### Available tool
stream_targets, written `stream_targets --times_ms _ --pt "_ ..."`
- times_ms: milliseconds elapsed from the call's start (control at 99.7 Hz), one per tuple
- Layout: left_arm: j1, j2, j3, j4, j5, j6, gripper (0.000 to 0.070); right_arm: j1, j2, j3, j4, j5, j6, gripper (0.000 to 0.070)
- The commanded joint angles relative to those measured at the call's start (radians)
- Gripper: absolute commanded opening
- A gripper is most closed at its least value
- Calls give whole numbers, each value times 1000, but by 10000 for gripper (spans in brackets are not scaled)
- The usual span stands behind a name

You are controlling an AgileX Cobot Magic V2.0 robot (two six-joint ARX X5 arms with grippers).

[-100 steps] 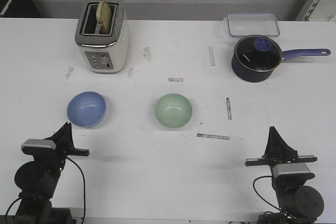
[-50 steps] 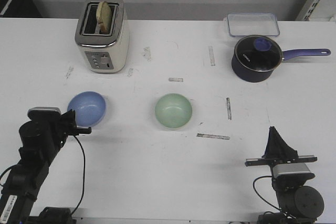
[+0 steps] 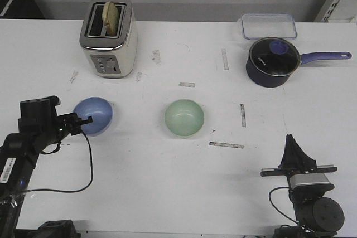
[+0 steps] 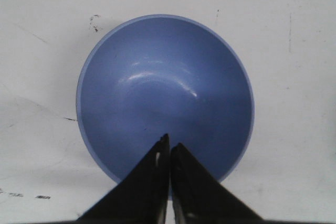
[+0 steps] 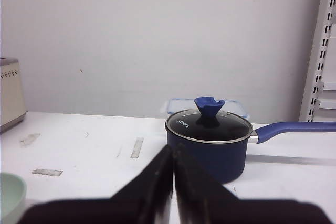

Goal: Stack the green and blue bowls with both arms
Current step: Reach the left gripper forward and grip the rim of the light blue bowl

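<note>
The light blue bowl [image 3: 93, 115] sits upright and empty at the table's left. The pale green bowl [image 3: 184, 117] sits upright near the middle, apart from it. My left gripper [image 3: 86, 119] is shut and empty, raised at the blue bowl's near-left rim. In the left wrist view its tips [image 4: 169, 141] hang over the inside of the blue bowl [image 4: 165, 93]. My right gripper [image 3: 291, 137] is shut and empty, parked at the front right, far from both bowls. In the right wrist view [image 5: 173, 150] an edge of the green bowl [image 5: 9, 195] shows.
A cream toaster [image 3: 109, 36] with bread stands at the back left. A dark blue saucepan [image 3: 274, 62] with a glass lid and a clear plastic box [image 3: 268, 25] stand at the back right. Tape marks dot the white table [image 3: 167, 182].
My left arm has come down from its parked pose and reached forward, bringing its shut gripper over the blue bowl's near rim. The right arm and both bowls have not moved.
</note>
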Motion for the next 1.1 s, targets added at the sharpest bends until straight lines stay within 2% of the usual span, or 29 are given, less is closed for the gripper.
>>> stream_targets --times_ms 0,100,251,331,562,782,963,1093 --pt "32 37 30 4 57 -25 85 1 -1 2 13 0 13 0" --pt "84 82 61 -4 62 -24 257 1 -1 2 13 0 13 0" --pt "134 148 114 -38 62 -16 394 1 -1 2 13 0 13 0" --pt "147 189 143 -63 62 -16 495 1 -1 2 13 0 13 0" --pt "156 344 225 -131 62 5 502 1 -1 2 13 0 13 0" --pt "151 462 249 -124 63 10 464 1 -1 2 13 0 13 0" --pt "142 512 249 -124 63 10 197 1 -1 2 13 0 13 0" --pt "137 521 249 -124 63 10 65 1 -1 2 13 0 13 0"
